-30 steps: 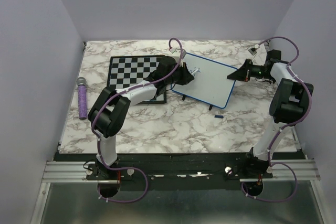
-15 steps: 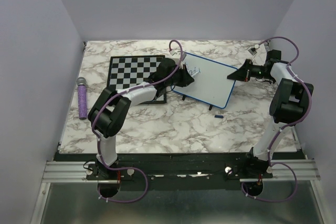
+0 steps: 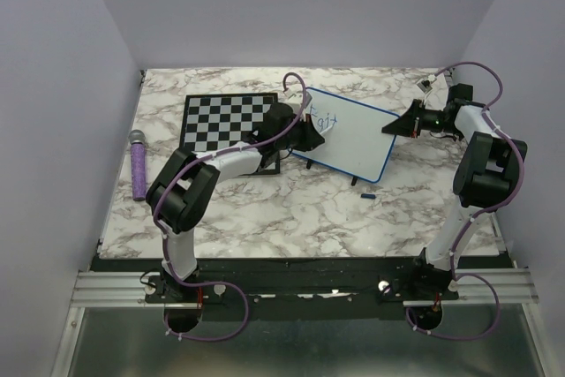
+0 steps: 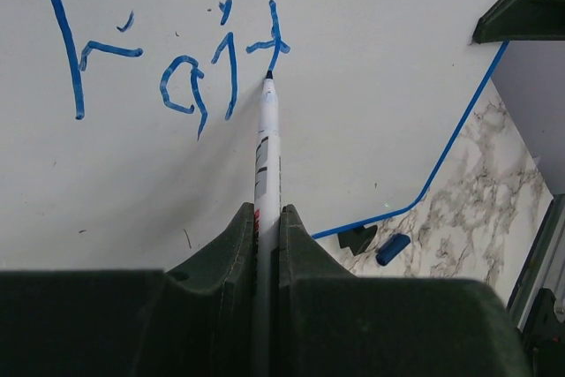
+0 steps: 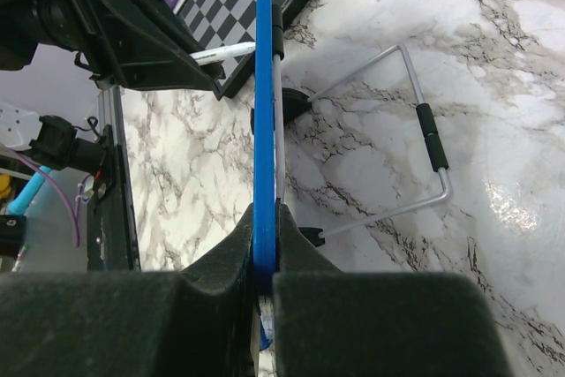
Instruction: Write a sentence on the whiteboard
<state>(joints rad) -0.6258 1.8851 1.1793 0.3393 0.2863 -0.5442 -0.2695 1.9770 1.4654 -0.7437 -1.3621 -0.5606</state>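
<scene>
The whiteboard (image 3: 357, 139), white with a blue frame, stands in the middle of the marble table. Blue letters "Fait" (image 4: 168, 68) are written on its upper left part, the sentence's only letters showing, and they are small in the top view (image 3: 325, 116). My left gripper (image 3: 309, 133) is shut on a white marker (image 4: 267, 143), and the marker's tip touches the board just under the "t". My right gripper (image 3: 394, 127) is shut on the board's right edge. The right wrist view shows that blue edge (image 5: 263, 86) end-on between the jaws (image 5: 267, 218).
A black-and-white chessboard (image 3: 221, 119) lies left of the whiteboard, partly under my left arm. A purple microphone-shaped object (image 3: 139, 165) rests near the table's left edge. A small blue cap (image 3: 368, 193) lies in front of the board. A wire stand (image 5: 424, 143) sits behind it.
More blue letters show on the board than a second ago. My left gripper has shifted slightly toward the near side with the marker. The right arm has not moved.
</scene>
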